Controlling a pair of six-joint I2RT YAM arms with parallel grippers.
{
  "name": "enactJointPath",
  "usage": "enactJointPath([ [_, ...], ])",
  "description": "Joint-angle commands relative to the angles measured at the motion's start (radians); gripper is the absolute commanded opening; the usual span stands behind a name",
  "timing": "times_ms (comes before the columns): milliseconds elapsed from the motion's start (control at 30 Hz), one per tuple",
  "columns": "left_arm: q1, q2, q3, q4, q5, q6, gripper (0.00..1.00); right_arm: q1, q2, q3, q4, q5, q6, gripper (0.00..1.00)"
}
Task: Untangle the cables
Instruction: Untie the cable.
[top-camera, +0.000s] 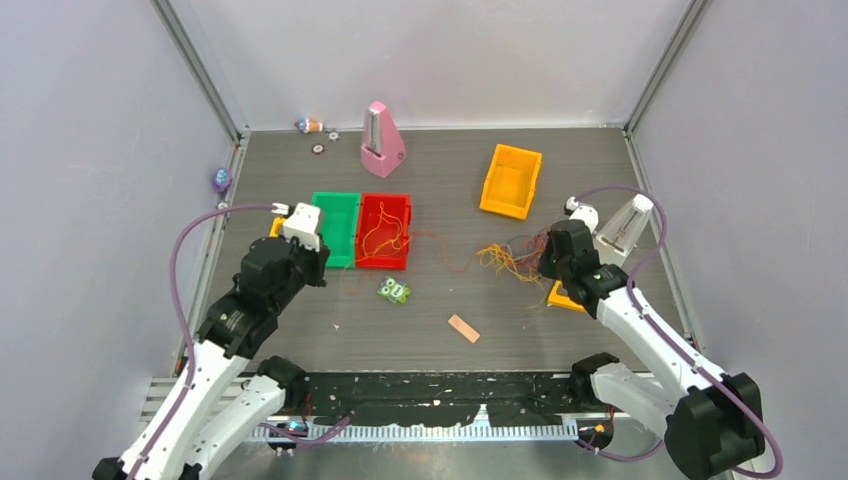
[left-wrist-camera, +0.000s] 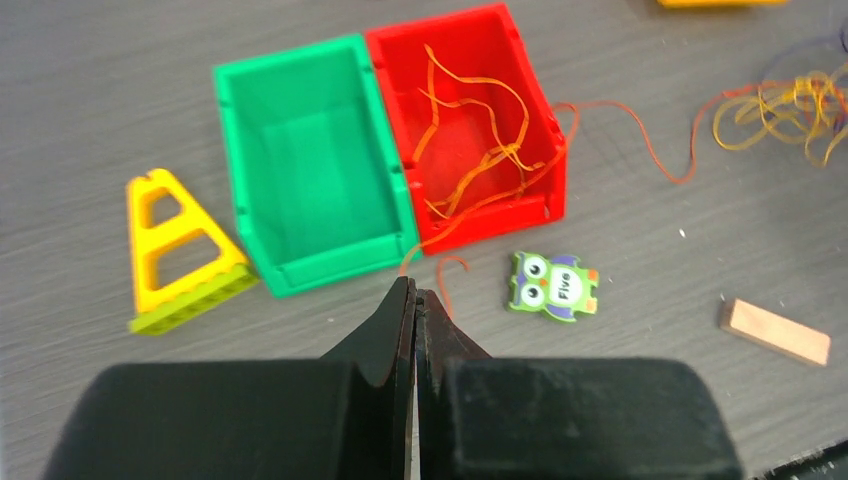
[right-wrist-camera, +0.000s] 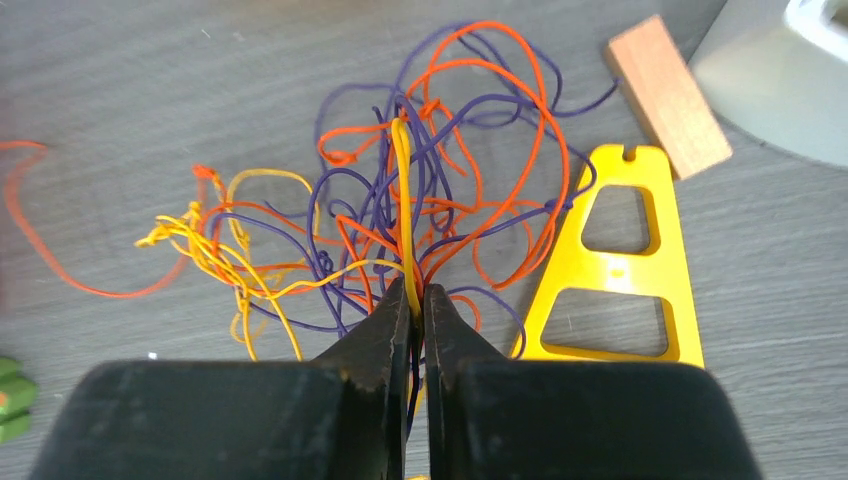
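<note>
Top and wrist views of the workspace; positions are given from the open red plastic bin (left-wrist-camera: 495, 215). The main tangle of thin orange, yellow and purple cables (right-wrist-camera: 400, 230) lies on the dark grey wood-grain table (top-camera: 440, 300), well apart from the red bin on the right arm's side. Several loose orange strands (left-wrist-camera: 470, 140) sit inside the bin, and one orange strand (left-wrist-camera: 650, 150) trails from its wall across the table toward the tangle. The right gripper (right-wrist-camera: 415, 300) sits at the side of the tangle farthest from the red bin, its jaws nearly together and pinching a yellow strand, with purple strands beside it. The left gripper (left-wrist-camera: 413, 300) hangs just in front of the bin's near wall, fully closed with nothing visibly held; a short curl of orange strand lies just beyond its tips. An empty green plastic bin (left-wrist-camera: 310, 150) touches the red bin on the left arm's side, with a yellow triangular plastic frame (left-wrist-camera: 180, 250) beyond it. A green owl tile marked "Five" (left-wrist-camera: 553, 286) lies near the red bin's front corner, and a small wooden block (left-wrist-camera: 775, 332) lies farther out. A second yellow triangular frame (right-wrist-camera: 610, 270) touches the tangle's far edge.
</note>
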Motion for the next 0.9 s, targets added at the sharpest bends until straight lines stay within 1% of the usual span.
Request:
enactJointPath([
  [0, 0.004, 0.034, -0.028, 0.118, 0.142, -0.057, 0.02, 0.002, -0.077, 0.128, -0.04, 0.002, -0.029, 0.07],
  [33, 0.004, 0.037, -0.034, 0.128, 0.142, -0.067, 0.04, 0.002, -0.085, 0.136, -0.054, 0.001, -0.034, 0.07],
  [67, 0.004, 0.039, -0.043, 0.139, 0.141, -0.078, 0.09, 0.003, -0.098, 0.149, -0.061, -0.002, -0.038, 0.06],
  [100, 0.004, 0.039, -0.056, 0.155, 0.147, -0.084, 0.19, 0.001, -0.109, 0.154, -0.067, -0.006, -0.041, 0.06],
  [133, 0.004, 0.041, -0.073, 0.179, 0.166, -0.086, 0.34, 0.002, -0.113, 0.163, -0.069, -0.018, -0.048, 0.06],
  [200, 0.004, 0.048, -0.111, 0.239, 0.212, -0.086, 0.7, 0.002, -0.123, 0.176, -0.073, -0.042, -0.056, 0.06],
  [233, 0.004, 0.054, -0.134, 0.274, 0.236, -0.09, 0.79, 0.002, -0.125, 0.182, -0.076, -0.053, -0.059, 0.06],
  [267, 0.003, 0.062, -0.149, 0.313, 0.272, -0.093, 0.9, 0.002, -0.124, 0.198, -0.078, -0.075, -0.065, 0.06],
  [300, 0.002, 0.077, -0.16, 0.355, 0.32, -0.093, 0.95, 0.002, -0.121, 0.206, -0.083, -0.086, -0.069, 0.06],
  [333, -0.004, 0.095, -0.165, 0.392, 0.364, -0.096, 0.93, 0.003, -0.119, 0.226, -0.086, -0.106, -0.078, 0.06],
  [367, -0.03, 0.119, -0.163, 0.429, 0.377, -0.106, 0.92, 0.002, -0.113, 0.238, -0.097, -0.113, -0.084, 0.06],
  [467, -0.143, 0.21, -0.156, 0.543, 0.314, -0.082, 0.91, 0.002, -0.1, 0.303, -0.129, -0.133, -0.105, 0.06],
  [567, -0.226, 0.32, -0.158, 0.733, 0.295, -0.009, 0.89, 0.002, -0.09, 0.348, -0.149, -0.132, -0.11, 0.06],
  [733, -0.288, 0.571, -0.16, 1.032, 0.355, 0.026, 0.86, 0.001, -0.077, 0.449, -0.189, -0.17, -0.096, 0.06],
  [867, -0.323, 0.744, -0.135, 1.221, 0.369, 0.043, 0.88, 0.001, -0.082, 0.499, -0.193, -0.226, -0.07, 0.06],
])
